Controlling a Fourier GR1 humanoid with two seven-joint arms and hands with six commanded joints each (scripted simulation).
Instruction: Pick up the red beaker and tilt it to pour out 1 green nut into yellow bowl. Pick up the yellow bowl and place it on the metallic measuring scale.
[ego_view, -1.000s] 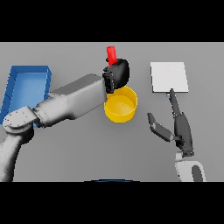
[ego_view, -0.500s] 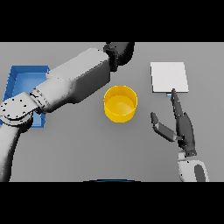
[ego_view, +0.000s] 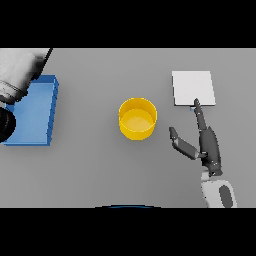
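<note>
The yellow bowl (ego_view: 137, 118) stands at table centre. The metallic measuring scale (ego_view: 193, 88) lies far right. The right hand (ego_view: 204, 141), released with fingers straight, hovers right of the bowl.

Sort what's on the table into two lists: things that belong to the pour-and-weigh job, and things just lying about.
Belongs to the job:
yellow bowl, mid-table
metallic scale, far right
right hand, open, beside the bowl

Just lying about:
blue tray, at the left

The red beaker is not in view, and the left hand is only partly in view.
</note>
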